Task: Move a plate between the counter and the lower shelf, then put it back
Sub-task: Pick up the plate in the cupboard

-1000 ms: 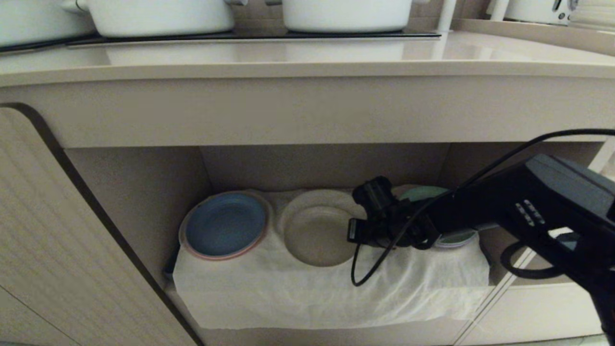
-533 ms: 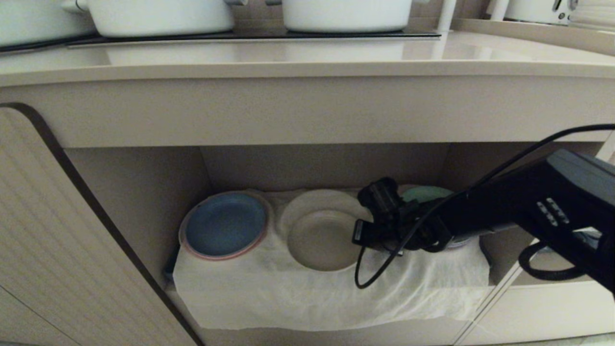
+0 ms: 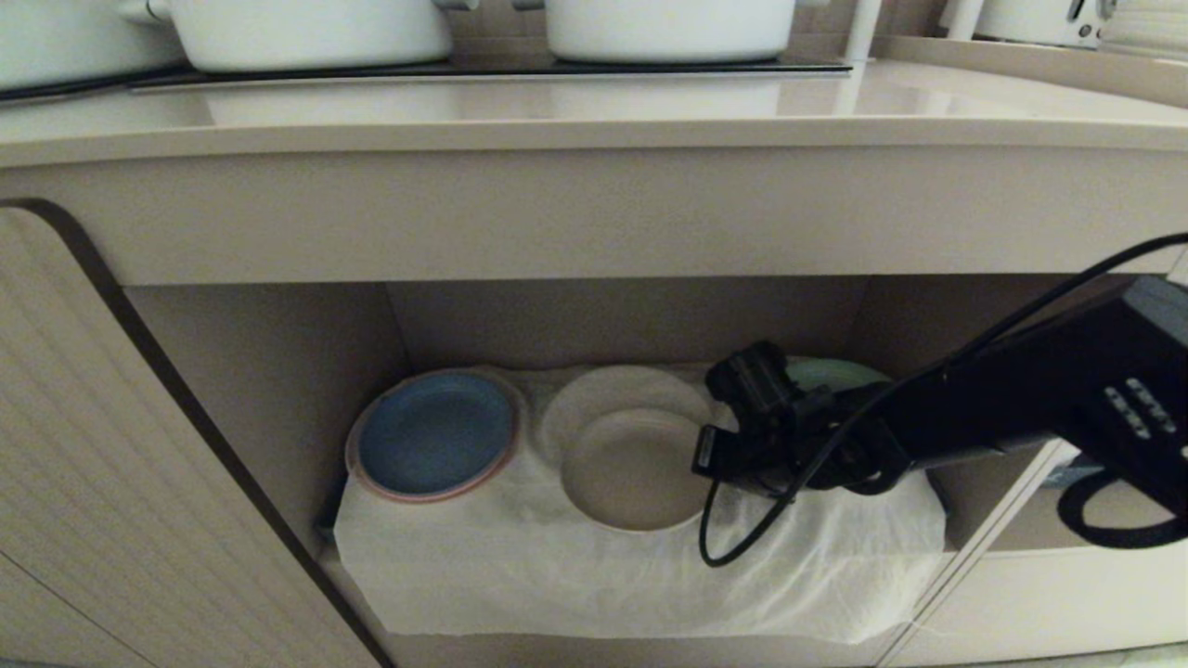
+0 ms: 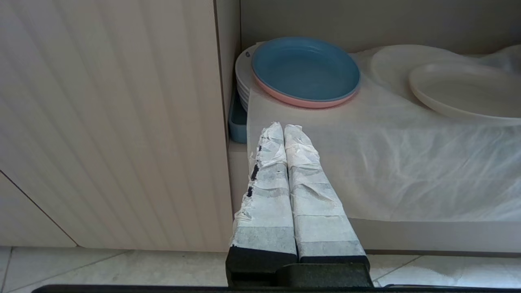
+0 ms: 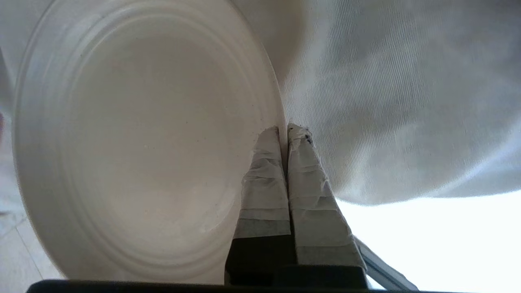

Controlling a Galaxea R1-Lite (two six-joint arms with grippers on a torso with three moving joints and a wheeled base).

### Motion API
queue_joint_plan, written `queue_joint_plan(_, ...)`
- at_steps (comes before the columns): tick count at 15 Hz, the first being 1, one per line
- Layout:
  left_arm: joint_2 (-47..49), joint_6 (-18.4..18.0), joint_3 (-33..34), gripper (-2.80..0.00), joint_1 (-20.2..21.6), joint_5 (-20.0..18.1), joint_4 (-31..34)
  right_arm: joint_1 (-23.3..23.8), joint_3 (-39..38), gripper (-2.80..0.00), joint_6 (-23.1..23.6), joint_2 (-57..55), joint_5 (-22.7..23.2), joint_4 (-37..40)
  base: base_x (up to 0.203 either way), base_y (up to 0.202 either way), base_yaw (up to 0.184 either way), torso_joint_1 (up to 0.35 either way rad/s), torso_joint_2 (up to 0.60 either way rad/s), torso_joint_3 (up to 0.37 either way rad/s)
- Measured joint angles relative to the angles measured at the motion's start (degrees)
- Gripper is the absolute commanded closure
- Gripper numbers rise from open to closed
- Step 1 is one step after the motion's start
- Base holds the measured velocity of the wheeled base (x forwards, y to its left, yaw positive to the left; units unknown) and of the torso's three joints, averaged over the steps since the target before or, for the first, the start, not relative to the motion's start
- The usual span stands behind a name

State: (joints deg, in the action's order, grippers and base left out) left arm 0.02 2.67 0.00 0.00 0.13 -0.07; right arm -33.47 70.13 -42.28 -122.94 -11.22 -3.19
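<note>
My right gripper [image 3: 710, 455] reached into the lower shelf [image 3: 278, 371] from the right, and its taped fingers [image 5: 264, 171] were pinching the right-hand rim of the cream plate [image 3: 636, 468], one finger on the inner face and one on the outside. The plate was round, so it had no long axis; it sat with its hollow face up and tipped a little, the gripped side raised off the wrinkled white cloth [image 3: 557, 575] that draped the shelf floor and hung over its front edge. It lay in the middle of the shelf, just in front of a round cloth-covered hump [image 3: 622, 394] of about the same width. I counted one cream plate, one blue plate [image 3: 434, 434] with a pinkish rim on the left, resting on a small stack of white plates [image 4: 241, 81] whose number I could not make out, and one pale green plate [image 3: 835, 373] at the right, mostly hidden behind my arm. On the table [image 3: 594, 121] above the shelf stood three white pots [image 3: 306, 32] on a black hob panel [image 3: 464, 70]. My left gripper [image 4: 281, 130] hung low outside the shelf near the ribbed cabinet door [image 3: 93, 464], its taped fingers [image 4: 305, 179] pressed together on nothing, pointing toward the blue plate.
</note>
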Motion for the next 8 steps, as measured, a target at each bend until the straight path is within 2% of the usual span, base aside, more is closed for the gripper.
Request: queue_joint_plan(8, 0.0, 0.0, 0.0, 0.0, 0.0, 0.0, 0.0, -0.3, -7.3, 0.0, 0.0, 5.7, 0.1, -0.1, 0.0, 0.0, 0.0, 0.0, 0.0, 0.0)
